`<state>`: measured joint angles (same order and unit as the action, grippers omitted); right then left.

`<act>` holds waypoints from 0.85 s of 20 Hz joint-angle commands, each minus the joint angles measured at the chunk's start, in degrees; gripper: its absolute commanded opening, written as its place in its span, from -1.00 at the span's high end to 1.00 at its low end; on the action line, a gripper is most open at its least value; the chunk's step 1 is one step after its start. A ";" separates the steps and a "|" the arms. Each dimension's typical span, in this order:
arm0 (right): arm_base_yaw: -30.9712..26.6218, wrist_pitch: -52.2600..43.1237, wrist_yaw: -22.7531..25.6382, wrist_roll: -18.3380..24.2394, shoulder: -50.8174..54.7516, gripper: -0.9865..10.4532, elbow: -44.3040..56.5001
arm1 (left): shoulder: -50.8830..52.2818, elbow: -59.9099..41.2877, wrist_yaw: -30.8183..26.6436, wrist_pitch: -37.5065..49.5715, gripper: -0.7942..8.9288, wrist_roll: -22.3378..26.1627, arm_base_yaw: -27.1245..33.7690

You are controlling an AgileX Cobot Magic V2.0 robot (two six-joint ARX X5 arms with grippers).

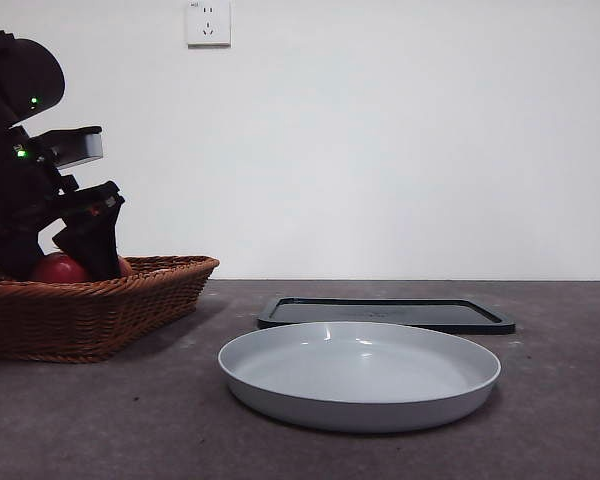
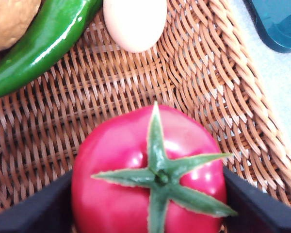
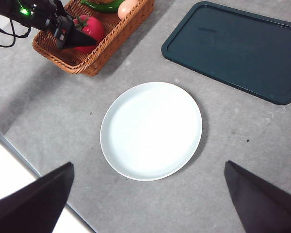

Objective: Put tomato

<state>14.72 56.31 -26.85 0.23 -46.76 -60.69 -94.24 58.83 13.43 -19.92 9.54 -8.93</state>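
Note:
The glossy red tomato (image 2: 121, 194) with its green star stem lies in the wicker basket (image 2: 208, 73), low at the left in the front view (image 1: 58, 268). My left gripper (image 2: 148, 206) reaches down into the basket, and its two black jaws press against the tomato's two sides. From above, the right wrist view shows that same gripper (image 3: 80, 38) over the tomato (image 3: 93, 28). My right gripper (image 3: 149, 164) hangs high over the table with its jaws wide open and nothing between them.
A green pepper (image 2: 43, 43), a pale egg (image 2: 135, 22) and a tan oval fruit (image 2: 9, 19) share the basket (image 1: 100, 310). A grey plate (image 1: 360, 405) sits mid-table, with a dark flat tray (image 1: 380, 312) behind it.

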 commanded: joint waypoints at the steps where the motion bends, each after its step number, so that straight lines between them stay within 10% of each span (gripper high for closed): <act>1: 0.31 -0.57 -0.13 0.22 -0.37 -0.04 -1.05 | -0.81 1.75 -0.11 -1.36 0.21 -0.20 -0.20; 10: 0.31 -0.55 -0.13 0.22 -0.37 -0.04 -1.05 | 6.91 12.92 7.06 -12.13 0.21 -4.22 -3.80; 17: 0.31 -0.55 -0.13 0.22 -0.37 -0.04 -1.05 | 7.89 13.11 10.99 -11.87 0.21 -3.54 -19.10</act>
<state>14.72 56.31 -26.85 0.21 -46.76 -60.69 -85.10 71.29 24.21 -32.34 5.28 -27.66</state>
